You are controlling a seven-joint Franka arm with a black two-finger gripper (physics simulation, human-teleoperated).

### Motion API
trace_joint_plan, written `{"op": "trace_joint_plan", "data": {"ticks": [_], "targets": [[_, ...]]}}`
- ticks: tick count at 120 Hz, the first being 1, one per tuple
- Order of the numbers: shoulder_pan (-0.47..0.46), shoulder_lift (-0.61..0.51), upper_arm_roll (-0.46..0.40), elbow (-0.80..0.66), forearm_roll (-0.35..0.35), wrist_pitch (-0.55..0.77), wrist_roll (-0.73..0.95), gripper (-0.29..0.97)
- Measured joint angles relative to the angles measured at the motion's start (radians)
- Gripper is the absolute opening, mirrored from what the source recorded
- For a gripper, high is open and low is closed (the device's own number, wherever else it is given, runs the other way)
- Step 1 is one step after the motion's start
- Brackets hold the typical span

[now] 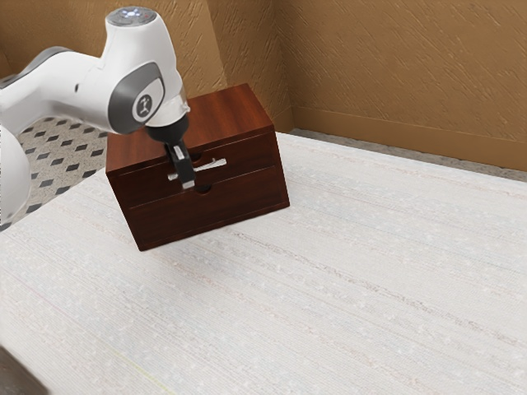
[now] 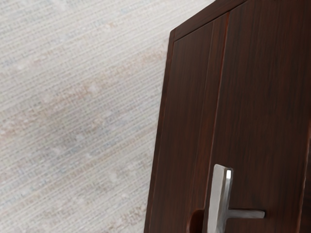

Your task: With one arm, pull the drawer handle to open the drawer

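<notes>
The brown drawer box [image 1: 235, 193] sits on the white tabletop [image 1: 354, 280], in the upper left of the frame. The hand [image 1: 187, 173] is at its silver handle [image 1: 212, 164]. I cannot tell if it is gripping.

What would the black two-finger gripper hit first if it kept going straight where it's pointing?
Probably the silver metal bar handle on the dark brown wooden drawer box: the gripper hangs right at it. Depth is unclear, so contact can't be confirmed.

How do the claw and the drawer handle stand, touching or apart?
Cannot tell. In the exterior view the claw overlaps the drawer handle, but neither contact nor a gap shows plainly.
</notes>
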Motion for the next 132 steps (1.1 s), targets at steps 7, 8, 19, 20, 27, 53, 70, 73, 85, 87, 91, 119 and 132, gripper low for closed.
{"op": "trace_joint_plan", "data": {"ticks": [7, 8, 19, 20, 27, 53, 70, 73, 85, 87, 91, 119, 132], "targets": [[0.001, 0.008, 0.001, 0.006, 0.001, 0.0, -0.01, 0.59], [0.001, 0.009, 0.0, 0.007, 0.001, 0.0, -0.011, 0.59], [0.0, 0.03, 0.0, 0.018, 0.002, 0.0, -0.021, 0.58], [0.0, 0.031, 0.0, 0.019, 0.003, 0.0, -0.021, 0.58], [-0.001, 0.037, -0.002, 0.022, 0.004, 0.001, -0.025, 0.58], [-0.003, 0.046, -0.006, 0.023, 0.021, 0.006, -0.022, 0.58], [0.002, 0.051, -0.005, 0.022, 0.021, 0.024, -0.015, 0.57], [0.002, 0.054, -0.005, 0.022, 0.021, 0.026, -0.014, 0.57], [0.003, 0.064, -0.005, 0.021, 0.019, 0.033, -0.011, 0.56], [0.003, 0.066, -0.005, 0.021, 0.019, 0.034, -0.01, 0.56], [0.003, 0.068, -0.005, 0.021, 0.018, 0.035, -0.009, 0.56], [0.002, 0.081, -0.005, 0.02, 0.023, 0.041, 0.015, 0.54], [0.001, 0.082, -0.005, 0.02, 0.024, 0.041, 0.03, 0.52]]}}
